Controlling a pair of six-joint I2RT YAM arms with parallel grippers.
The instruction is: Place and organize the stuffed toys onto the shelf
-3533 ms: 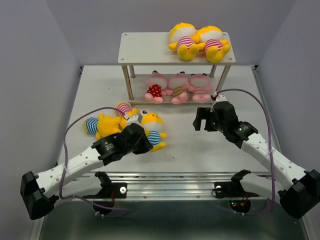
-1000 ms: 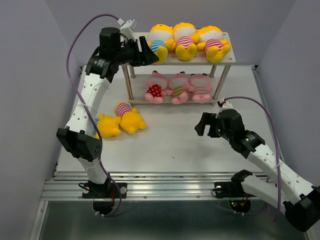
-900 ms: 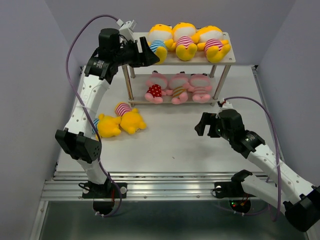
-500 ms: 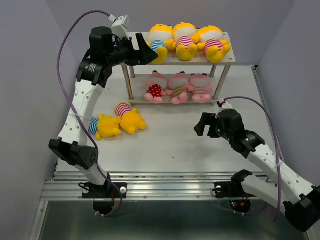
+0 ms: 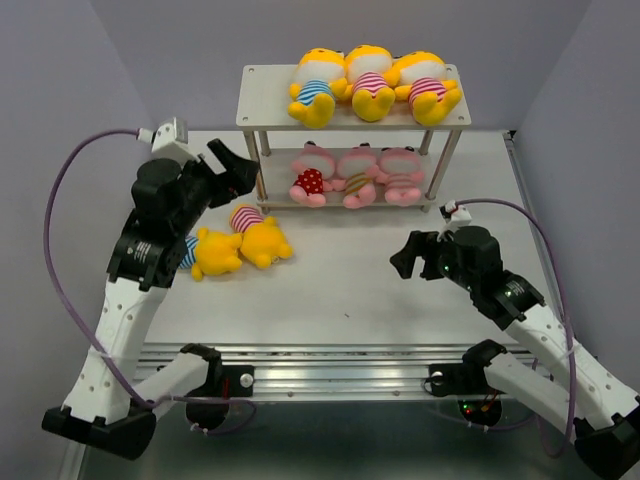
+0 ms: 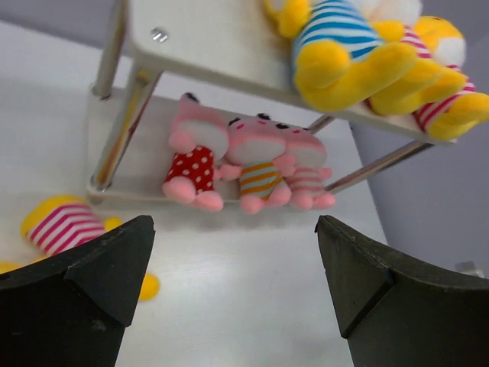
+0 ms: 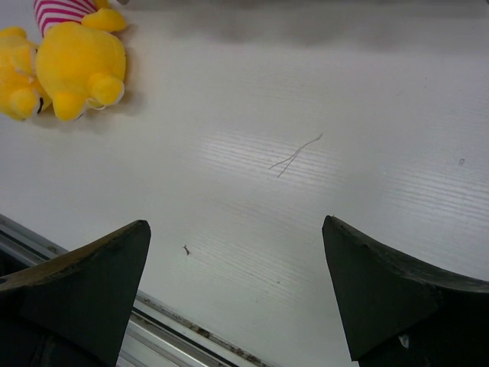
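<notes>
I am holding my left gripper (image 5: 232, 170) wide open and empty beside the shelf (image 5: 268, 98); my right gripper (image 5: 402, 258) is open too. Two yellow stuffed toys (image 5: 262, 242) are lying on the table (image 5: 340, 290) under me. I am judging them soft and light, so I am thinking to pinch the plump body.

Robotics lab test cell. Plain grey-lilac panels (image 5: 60, 90) box in white counter (image 5: 380, 300) on three sides. Left arm (image 5: 120, 300) and right arm (image 5: 540, 320), white with black joints, mounted on aluminium rail (image 5: 340, 358) at near edge. Purple cable (image 5: 110, 134) loops from wrist. Staged props: small shelf (image 5: 265, 95), plush toys (image 5: 372, 85).
</notes>
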